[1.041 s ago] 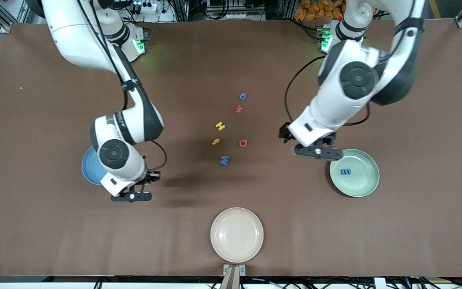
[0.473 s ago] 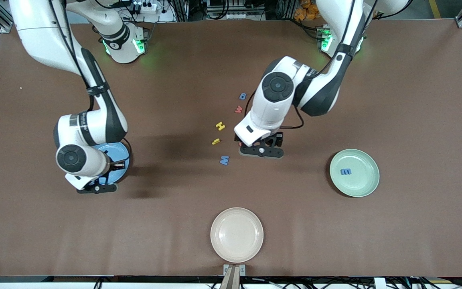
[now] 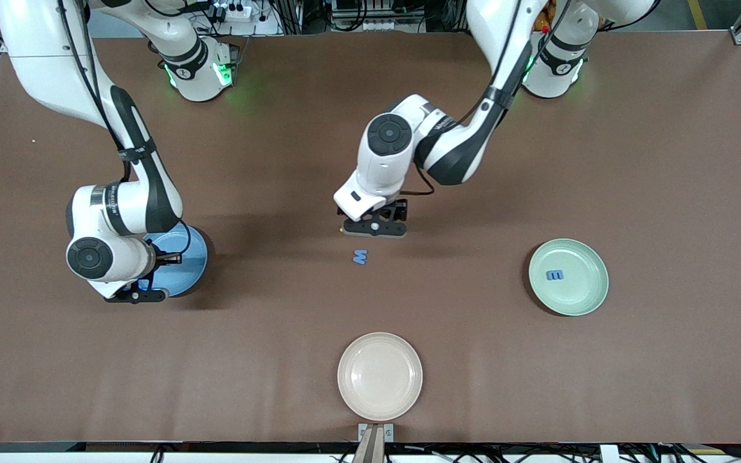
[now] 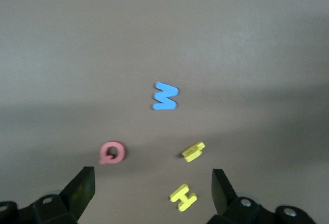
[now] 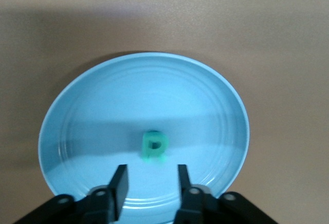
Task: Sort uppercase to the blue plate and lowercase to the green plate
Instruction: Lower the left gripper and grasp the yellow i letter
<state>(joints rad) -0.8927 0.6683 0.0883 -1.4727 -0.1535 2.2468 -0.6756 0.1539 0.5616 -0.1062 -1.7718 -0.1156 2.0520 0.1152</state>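
Taking the brown table point(image 3: 666, 161) in the front view as a clock face, an empty cream plate point(image 3: 379, 376) sits at 6 o'clock, nearest the camera.

At about 8 o'clock the right gripper point(image 3: 136, 296) hangs over the near rim of the blue plate point(image 3: 187, 260). Its fingers point(image 5: 121, 183) stand a little apart and grip nothing. The teal-green R point(image 5: 153, 146) lies loose on the plate floor just ahead of the fingertips. A second ago this gripper was closed on the R above bare table, at the plate's 4 o'clock edge. It has since swung over the plate and parted its fingers.

At 4 o'clock the green plate point(image 3: 568, 276) holds the blue three-pronged letter point(image 3: 554, 275), unmoved.

Near the centre the blue M point(image 3: 360, 256) lies flat on the table, also where it was.

Just at the M's 12 o'clock, the left gripper point(image 3: 374, 226) hovers spread as wide as it goes, with nothing in it. A second ago it hung by the green plate's rim, and it has crossed to mid-table. Its wrist view shows the red Q point(image 4: 112, 153), the yellow i point(image 4: 194, 151) and the yellow H point(image 4: 183, 197) on the table between its open fingers point(image 4: 82, 190). In the front view the arm now covers those letters.
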